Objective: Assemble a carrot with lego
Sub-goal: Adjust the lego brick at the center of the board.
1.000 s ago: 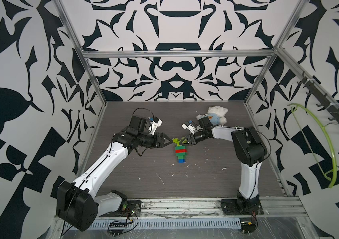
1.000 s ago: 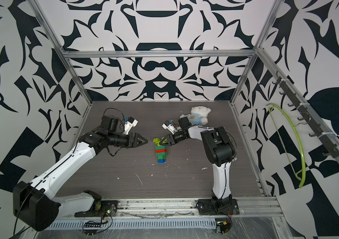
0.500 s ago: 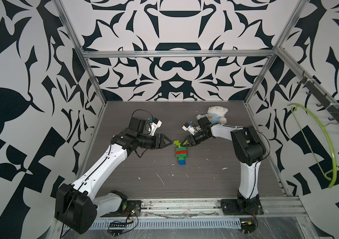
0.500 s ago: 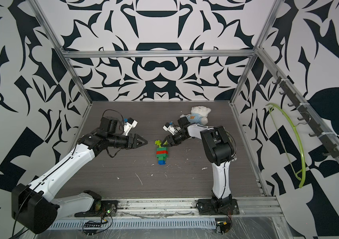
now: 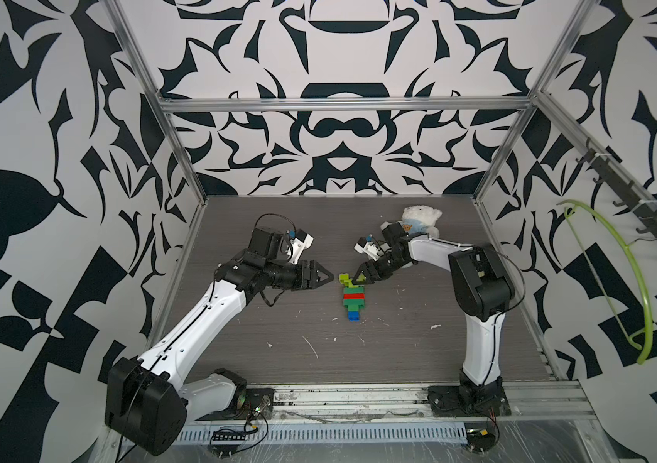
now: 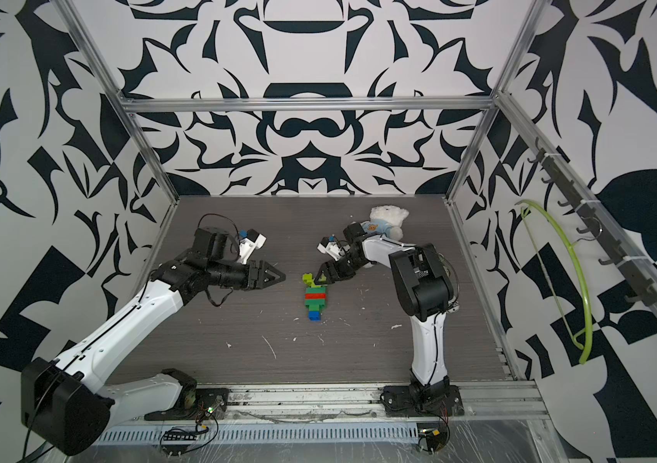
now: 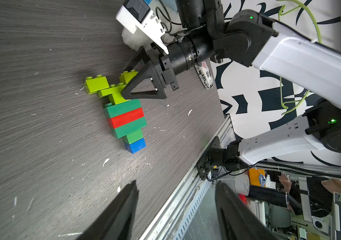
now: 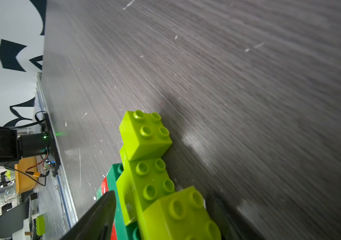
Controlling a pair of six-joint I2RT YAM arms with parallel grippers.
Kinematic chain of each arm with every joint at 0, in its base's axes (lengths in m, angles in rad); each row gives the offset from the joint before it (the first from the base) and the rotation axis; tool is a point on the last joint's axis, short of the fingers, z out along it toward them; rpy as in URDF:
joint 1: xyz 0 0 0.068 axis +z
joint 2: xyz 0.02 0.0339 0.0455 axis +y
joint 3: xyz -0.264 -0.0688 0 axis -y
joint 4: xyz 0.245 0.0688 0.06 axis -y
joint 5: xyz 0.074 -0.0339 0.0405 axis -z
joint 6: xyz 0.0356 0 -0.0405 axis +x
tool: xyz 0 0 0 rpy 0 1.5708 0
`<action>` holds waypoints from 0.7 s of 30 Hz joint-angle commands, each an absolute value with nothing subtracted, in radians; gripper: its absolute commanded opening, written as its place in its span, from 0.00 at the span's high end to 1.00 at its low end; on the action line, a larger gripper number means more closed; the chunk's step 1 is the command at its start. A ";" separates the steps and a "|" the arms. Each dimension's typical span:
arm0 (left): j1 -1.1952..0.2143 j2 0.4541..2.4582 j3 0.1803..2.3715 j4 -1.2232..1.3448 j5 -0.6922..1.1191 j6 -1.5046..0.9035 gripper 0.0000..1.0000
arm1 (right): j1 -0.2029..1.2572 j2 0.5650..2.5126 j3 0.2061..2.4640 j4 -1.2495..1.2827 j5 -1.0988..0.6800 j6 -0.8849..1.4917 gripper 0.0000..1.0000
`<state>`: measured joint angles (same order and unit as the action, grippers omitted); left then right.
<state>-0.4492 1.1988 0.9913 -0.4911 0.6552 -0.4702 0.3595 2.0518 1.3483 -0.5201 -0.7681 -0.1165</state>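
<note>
Carrot flat on surface, blue tip toward front edge. Right tool straddles forked lime top — grip unclear. Left tool jaws parted, empty — apart from carrot.

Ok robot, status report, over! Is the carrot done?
Left gripper open, empty, short of the carrot. Right gripper open, straddling its lime top. Carrot lies flat, looks whole. Teddy bear well clear.

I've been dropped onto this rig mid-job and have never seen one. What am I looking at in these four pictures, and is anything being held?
Two white robot arms stand on a dark table. Both top views look down from overhead; each wrist view rides on one arm. The carrot of Lego bricks lies flat mid-table, with a teddy bear at the back. The right gripper is open astride the carrot's lime top; the left gripper is open and empty.
</note>
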 commanded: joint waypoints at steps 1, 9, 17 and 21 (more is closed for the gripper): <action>-0.445 1.176 0.982 -0.491 0.657 -0.440 0.34 | 0.358 1.999 1.376 -0.584 -0.666 -0.144 0.17; -0.445 1.164 0.986 -0.512 0.522 -0.404 0.34 | 0.353 1.923 1.405 -0.635 -0.546 -0.174 0.02; -0.445 1.094 1.001 -0.455 0.088 -0.330 0.31 | 0.344 1.689 1.356 -0.538 -0.655 -0.171 0.02; -0.445 1.053 0.976 -0.364 -0.173 -0.248 0.23 | 0.324 1.501 1.292 -0.441 -0.520 -0.131 0.02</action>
